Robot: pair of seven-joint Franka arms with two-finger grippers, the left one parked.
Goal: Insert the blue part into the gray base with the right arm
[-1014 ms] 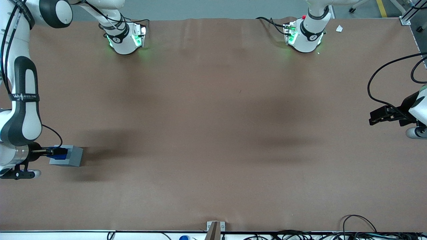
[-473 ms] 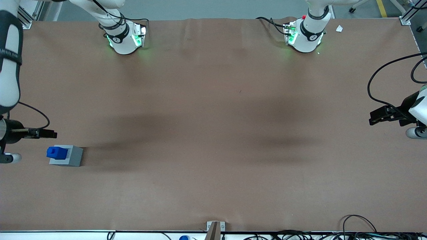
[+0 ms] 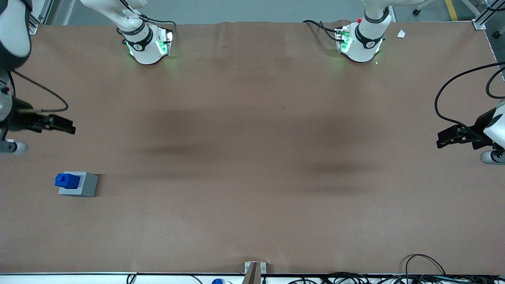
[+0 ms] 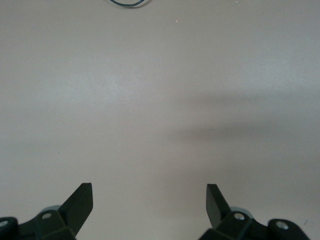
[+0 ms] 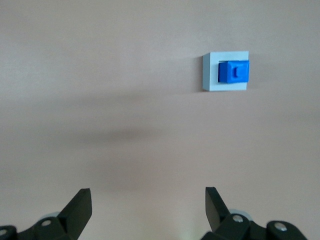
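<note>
Now your tool (image 3: 65, 125) has let go and lifted well clear, fingers spread; the blue part (image 3: 67, 180) sits in the gray base (image 3: 81, 185), apparently inserted.

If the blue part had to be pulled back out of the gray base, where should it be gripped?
Probably from straight above, on the blue part's upper sides standing proud of the gray base; its lower body is sunk. The open claw hangs apart from both.

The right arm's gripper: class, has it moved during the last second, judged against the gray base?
Yes. The gripper, open, has left the gray base with the blue part in it, and now hangs nearer to the front camera.
</note>
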